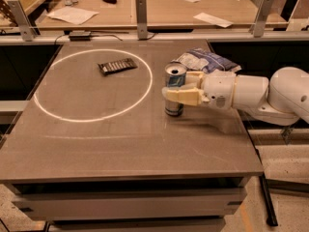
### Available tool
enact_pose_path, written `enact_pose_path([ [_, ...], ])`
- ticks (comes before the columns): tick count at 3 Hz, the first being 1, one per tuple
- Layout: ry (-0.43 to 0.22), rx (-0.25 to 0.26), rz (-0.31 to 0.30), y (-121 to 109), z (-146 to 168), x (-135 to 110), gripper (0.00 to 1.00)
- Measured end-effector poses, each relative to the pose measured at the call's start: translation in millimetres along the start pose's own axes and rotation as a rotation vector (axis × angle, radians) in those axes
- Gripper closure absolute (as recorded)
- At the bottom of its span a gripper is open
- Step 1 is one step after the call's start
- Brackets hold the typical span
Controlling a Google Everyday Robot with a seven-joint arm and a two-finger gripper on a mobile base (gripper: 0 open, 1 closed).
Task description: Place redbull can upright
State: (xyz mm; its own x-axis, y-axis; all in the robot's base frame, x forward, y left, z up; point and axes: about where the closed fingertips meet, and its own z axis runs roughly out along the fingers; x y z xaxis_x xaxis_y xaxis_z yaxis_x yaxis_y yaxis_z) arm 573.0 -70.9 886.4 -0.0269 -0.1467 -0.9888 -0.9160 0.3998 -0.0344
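The redbull can (174, 77) stands upright on the grey table (120, 149), just right of the white taped circle (145, 88). Its silver top faces up and its blue and silver side shows. My gripper (176, 87) reaches in from the right at the can's mid-height. One cream finger (182, 96) crosses the front of the can and the other lies behind it, and the gripper is opening around the can. The can's lower end touches the table or hangs just above it; I cannot tell which.
A blue-and-white snack bag (205, 61) lies right behind the gripper. A flat dark bar wrapper (117, 65) lies inside the circle at the back. A wooden bench with papers and metal posts (141, 11) stands beyond the table. My white arm (270, 95) covers the right edge.
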Motion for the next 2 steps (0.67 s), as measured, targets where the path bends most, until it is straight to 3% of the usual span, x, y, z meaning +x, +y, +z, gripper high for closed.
enact_pose_path([
  [2,0.0,0.001,0.0,-0.1,-0.3,-0.9,0.36],
])
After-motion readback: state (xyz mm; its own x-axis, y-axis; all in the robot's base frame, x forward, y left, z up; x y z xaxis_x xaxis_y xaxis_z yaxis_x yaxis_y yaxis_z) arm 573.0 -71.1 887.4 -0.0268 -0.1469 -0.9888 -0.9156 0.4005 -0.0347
